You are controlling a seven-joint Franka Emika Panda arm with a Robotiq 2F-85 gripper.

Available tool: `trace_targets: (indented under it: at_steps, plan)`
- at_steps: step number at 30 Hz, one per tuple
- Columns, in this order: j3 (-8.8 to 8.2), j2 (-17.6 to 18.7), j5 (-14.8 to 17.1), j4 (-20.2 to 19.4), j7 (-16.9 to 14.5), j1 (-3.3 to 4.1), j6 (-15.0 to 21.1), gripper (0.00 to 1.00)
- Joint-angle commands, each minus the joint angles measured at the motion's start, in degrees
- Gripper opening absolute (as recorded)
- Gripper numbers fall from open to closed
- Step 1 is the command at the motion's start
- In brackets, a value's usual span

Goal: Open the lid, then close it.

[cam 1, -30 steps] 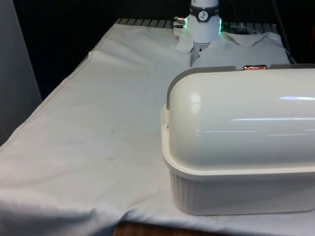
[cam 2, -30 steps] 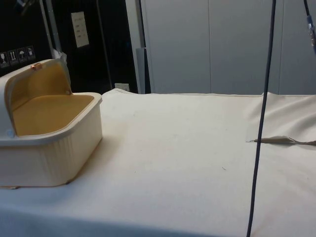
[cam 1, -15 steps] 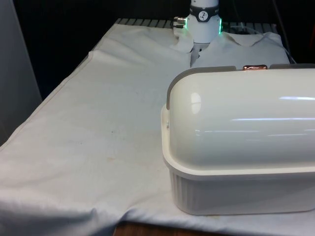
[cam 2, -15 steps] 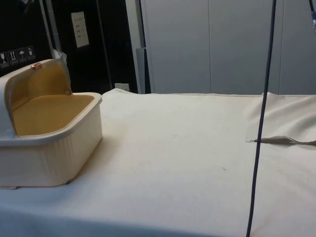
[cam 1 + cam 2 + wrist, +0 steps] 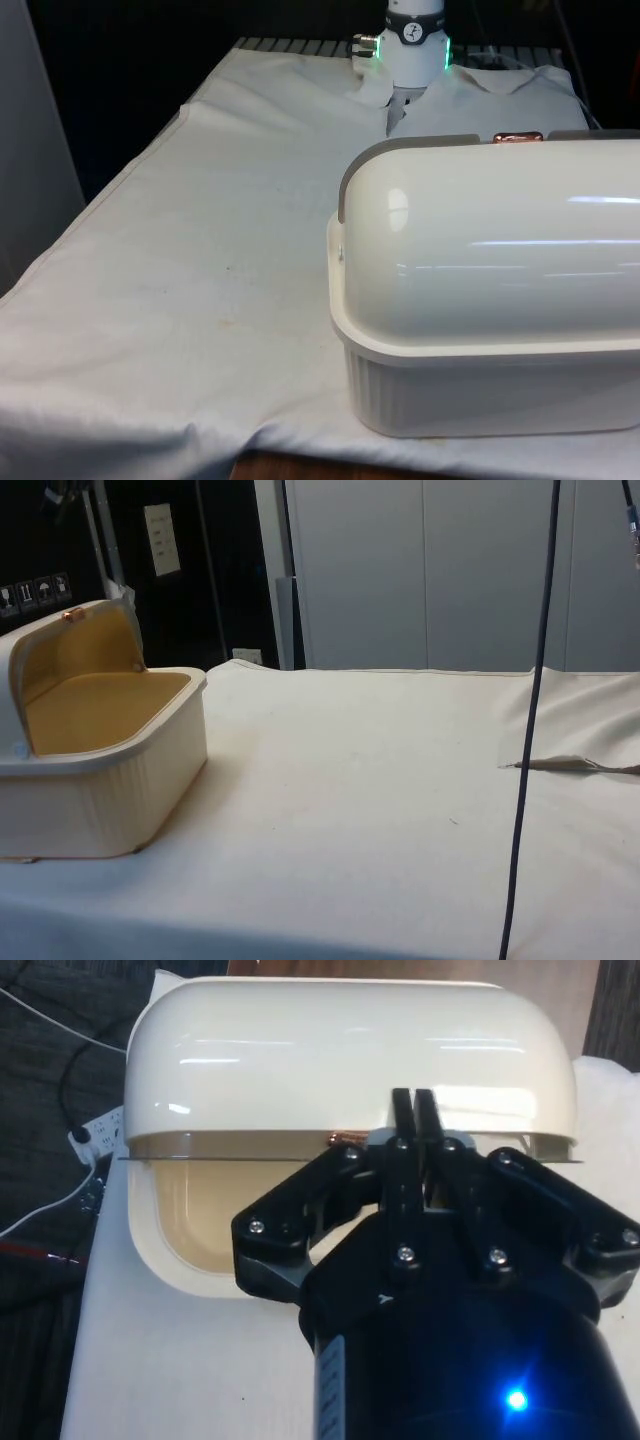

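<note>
Lid (image 5: 75, 645) stands raised; gripper (image 5: 413, 1110), fingers pressed together, holds nothing above it.

arm base (image 5: 414, 45): white, round, with a black band and green lights at both sides
gripper (image 5: 413, 1110): black, two thin straight fingers (image 5: 401, 1120)
gripper body (image 5: 420, 1230): black angular links, small silver screws at the joints
wrist housing (image 5: 450, 1360): black, rounded, with a white label strip on one side

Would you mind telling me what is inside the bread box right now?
The bread box stands open, its lid rolled back. The side view shows a bare yellowish interior with nothing visible in it. The near wall hides the floor's front part, and the gripper covers some in the wrist view.
</note>
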Motion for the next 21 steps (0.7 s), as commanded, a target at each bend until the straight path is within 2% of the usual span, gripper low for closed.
trace_targets:
  at_steps: [1, 2, 7, 8, 11, 12, 14, 15, 18, 21]
  plan:
    - [0.00, 0.0, 0.0, 0.0, 0.0, 0.00, 0.0, 0.18]
    - [-0.06, 0.0, -0.2, -0.1, 0.1, 0.11, 0.1, 0.18]
    - [-0.11, 0.1, -0.3, -0.1, 0.2, 0.17, 0.1, 0.42]
    - [-0.11, 0.1, -0.3, -0.1, 0.2, 0.23, 0.1, 0.52]
    - [0.06, 0.1, -0.1, 0.0, 0.0, 0.11, 0.0, 0.66]
    - [-0.11, 0.1, -0.3, -0.1, 0.2, 0.23, 0.1, 0.66]
    - [-0.11, 0.1, -0.3, -0.1, 0.2, 0.23, 0.1, 0.77]
    - [-0.11, 0.1, -0.3, -0.1, 0.2, 0.23, 0.1, 0.80]
    - [-0.17, 0.3, -0.5, 0.2, 0.3, 0.40, -0.1, 0.99]
    - [0.06, 0.3, -0.1, 0.2, 0.0, 0.34, 0.0, 1.00]
